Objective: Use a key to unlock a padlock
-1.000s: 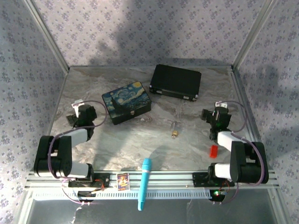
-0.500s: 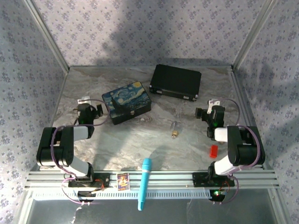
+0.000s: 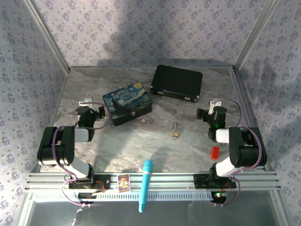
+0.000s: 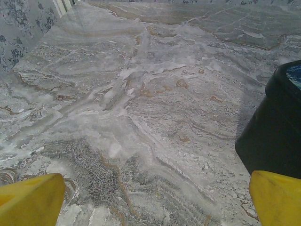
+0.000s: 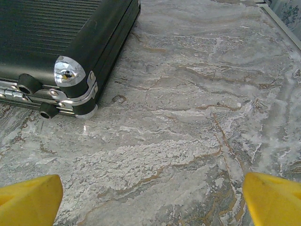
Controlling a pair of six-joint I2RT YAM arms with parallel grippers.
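Both empty | left gripper (image 4: 155,200) spread wide (painted box (image 4: 277,127) beside) | right gripper (image 5: 151,200) spread wide, near black case (image 5: 56,33)

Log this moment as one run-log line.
stage: no grasp yet | left tool: open, empty, beside painted box | right tool: open, empty, near black case | padlock: on table, between arms, untouched
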